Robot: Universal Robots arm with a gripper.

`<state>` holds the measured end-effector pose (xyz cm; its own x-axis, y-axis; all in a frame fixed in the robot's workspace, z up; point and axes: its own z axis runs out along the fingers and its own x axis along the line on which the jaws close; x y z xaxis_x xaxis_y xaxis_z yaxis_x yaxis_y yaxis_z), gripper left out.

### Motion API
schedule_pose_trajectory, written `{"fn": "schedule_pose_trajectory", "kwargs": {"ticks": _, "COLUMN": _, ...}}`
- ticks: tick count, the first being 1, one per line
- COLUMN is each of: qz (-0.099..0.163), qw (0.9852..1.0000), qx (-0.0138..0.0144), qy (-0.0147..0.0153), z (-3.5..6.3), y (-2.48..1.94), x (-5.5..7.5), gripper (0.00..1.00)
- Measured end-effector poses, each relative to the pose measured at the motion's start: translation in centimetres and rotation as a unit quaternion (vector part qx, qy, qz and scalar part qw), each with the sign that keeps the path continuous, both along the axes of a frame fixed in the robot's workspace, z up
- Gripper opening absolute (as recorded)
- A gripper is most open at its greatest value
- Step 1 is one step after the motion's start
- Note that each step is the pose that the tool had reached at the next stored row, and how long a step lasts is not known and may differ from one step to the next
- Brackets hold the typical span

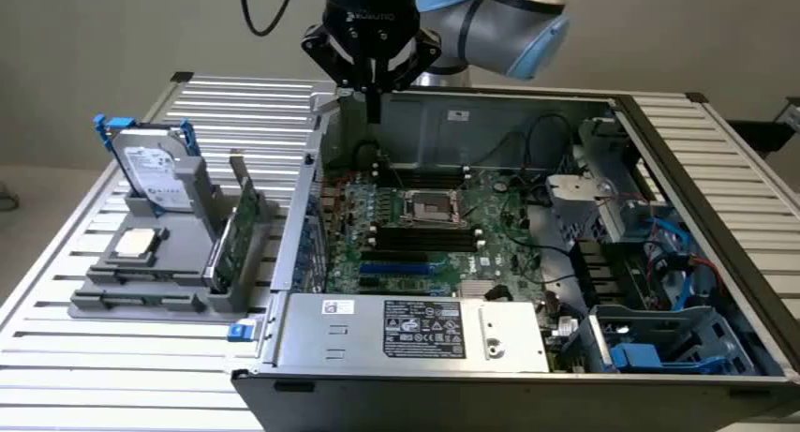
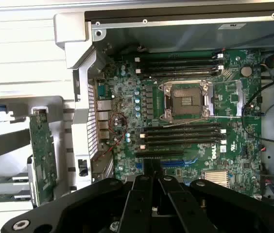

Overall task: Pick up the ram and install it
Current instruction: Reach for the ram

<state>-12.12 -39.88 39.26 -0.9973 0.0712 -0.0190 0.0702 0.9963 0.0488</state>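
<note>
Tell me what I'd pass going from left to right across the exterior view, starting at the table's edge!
hard drive in its blue bracket → ram standing upright → processor socket → blue plastic piece inside the case

We see the gripper hanging over the rear of the open computer case, its fingers pressed together. The ram stands on edge in the grey holder on the exterior view's left, outside the case and well apart from the gripper. The same holder carries an upright hard drive with a blue bracket and a square processor chip lying flat. Inside the case lies the motherboard, all on a slatted table.
</note>
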Motion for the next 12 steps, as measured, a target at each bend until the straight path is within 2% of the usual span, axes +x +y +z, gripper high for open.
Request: {"fn": "schedule_pose_trajectory", "kwargs": {"ticks": 12, "qz": 0.000, "qw": 1.0000, "qx": -0.0001, "qy": 0.0000, "z": 0.01, "y": 0.00, "x": -0.12, "gripper": 0.11}}
